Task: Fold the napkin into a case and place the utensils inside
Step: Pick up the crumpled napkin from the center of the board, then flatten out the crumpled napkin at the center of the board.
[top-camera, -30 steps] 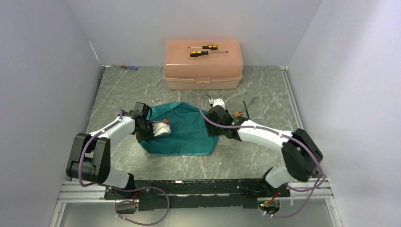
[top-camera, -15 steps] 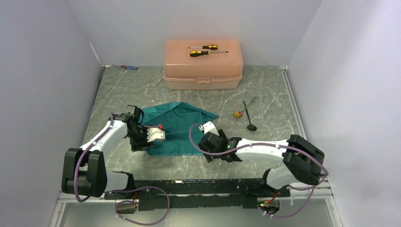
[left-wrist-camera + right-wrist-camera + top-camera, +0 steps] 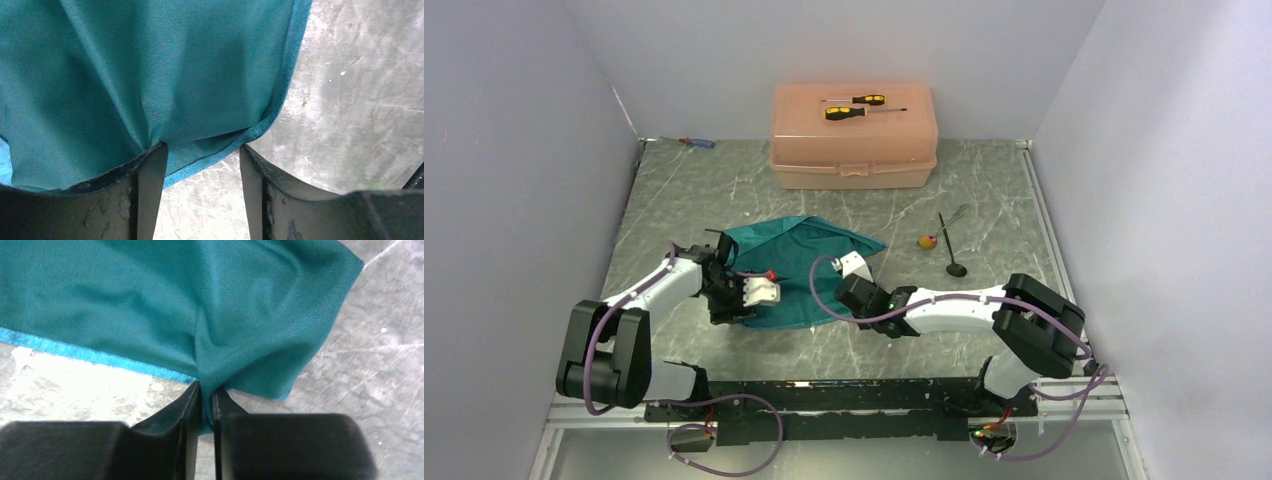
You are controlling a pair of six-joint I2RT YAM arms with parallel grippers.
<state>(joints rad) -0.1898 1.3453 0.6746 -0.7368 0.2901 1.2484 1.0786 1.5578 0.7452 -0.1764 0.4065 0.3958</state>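
The teal napkin [image 3: 809, 258] lies rumpled at the middle of the marble table, partly folded. My left gripper [image 3: 742, 308] is at its near left corner. In the left wrist view this gripper [image 3: 202, 150] stands open, the napkin's [image 3: 150, 75] hemmed edge lying between the fingers. My right gripper [image 3: 834, 303] is at the near right corner; the right wrist view shows the gripper [image 3: 206, 390] shut on a pinched bunch of the napkin [image 3: 175, 300]. The black spoon [image 3: 952, 258] and the fork [image 3: 955, 215] lie crossed on the table to the right.
A peach plastic box [image 3: 854, 150] stands at the back with two yellow-and-black screwdrivers [image 3: 856, 107] on its lid. A red-and-blue screwdriver [image 3: 696, 143] lies at the back left corner. A small red-and-yellow object [image 3: 927, 241] sits beside the utensils. Grey walls close in three sides.
My left gripper has let go of the napkin and stands open. My right arm swung from the napkin's far right side to its near right corner and closed on the cloth there.
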